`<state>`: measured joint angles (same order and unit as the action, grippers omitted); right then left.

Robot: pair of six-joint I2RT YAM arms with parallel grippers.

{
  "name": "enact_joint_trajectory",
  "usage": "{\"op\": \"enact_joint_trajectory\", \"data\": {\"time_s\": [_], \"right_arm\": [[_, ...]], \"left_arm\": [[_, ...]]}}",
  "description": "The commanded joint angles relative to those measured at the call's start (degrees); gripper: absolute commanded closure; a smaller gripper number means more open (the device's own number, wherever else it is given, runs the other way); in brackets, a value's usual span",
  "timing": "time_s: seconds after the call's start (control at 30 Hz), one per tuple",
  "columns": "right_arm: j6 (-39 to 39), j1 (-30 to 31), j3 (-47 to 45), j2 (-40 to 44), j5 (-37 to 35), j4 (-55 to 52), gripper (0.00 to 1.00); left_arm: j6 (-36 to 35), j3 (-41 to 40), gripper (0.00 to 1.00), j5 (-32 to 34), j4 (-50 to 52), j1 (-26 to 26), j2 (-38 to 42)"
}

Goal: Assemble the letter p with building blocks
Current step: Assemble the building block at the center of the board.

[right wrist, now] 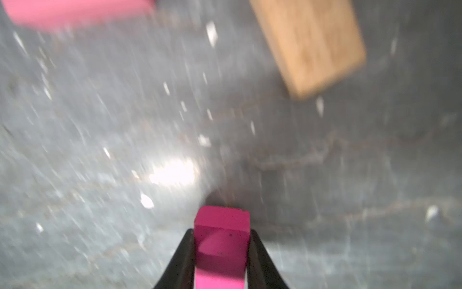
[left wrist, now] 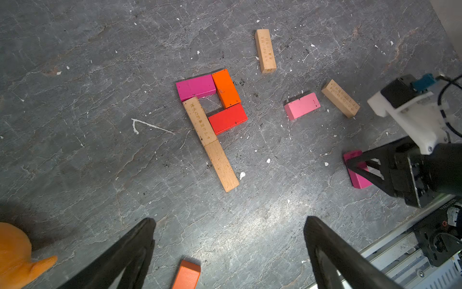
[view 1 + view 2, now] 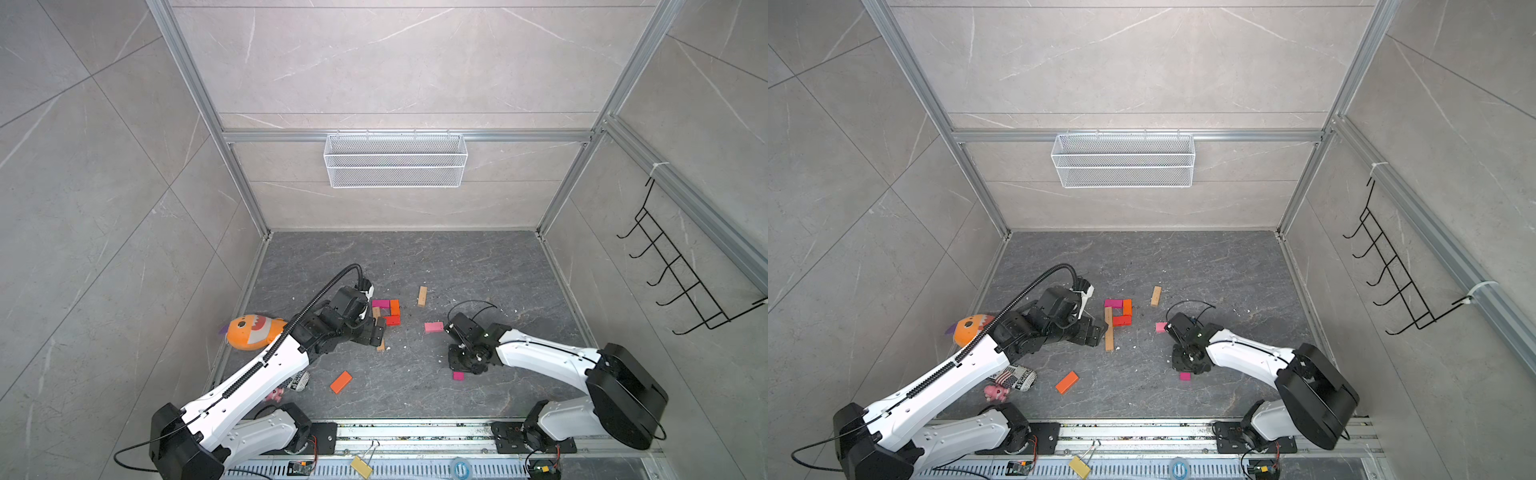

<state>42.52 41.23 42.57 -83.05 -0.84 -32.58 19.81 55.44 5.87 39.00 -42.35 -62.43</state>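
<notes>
The right gripper point(image 1: 222, 231) pinches a magenta block point(image 1: 222, 217). The left gripper point(image 2: 228, 220) hangs spread just beside the letter p point(image 2: 200, 120).

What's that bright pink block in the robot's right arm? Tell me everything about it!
The magenta block is a small painted bar with flat faces, squared edges and a few dark specks. The right tool pinches its long sides between black fingers, one end poking out. It is low at the grey table; whether it touches the table, I cannot tell.
</notes>
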Motion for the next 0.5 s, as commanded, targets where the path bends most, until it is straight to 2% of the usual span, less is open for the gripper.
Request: {"op": "enact_joint_trajectory", "data": {"time_s": [0.0,0.17,0.47], "right_arm": [[-7.7,-3.4,3.9,-3.8,-1.0,-0.4,0.79],[-11.8,-7.1,8.4,-8.8,-1.9,0.0,0.79],[-14.7,-8.3,13.0,-15.0,-1.7,1.0,0.77]], "left_arm": [[-0.1,2.2,0.04,-0.2,0.6,0.3,0.2],[-0.1,2.2,0.04,-0.2,0.5,0.3,0.3],[-0.3,2.1,0.04,-1.3,0.3,0.3,0.2]]}}
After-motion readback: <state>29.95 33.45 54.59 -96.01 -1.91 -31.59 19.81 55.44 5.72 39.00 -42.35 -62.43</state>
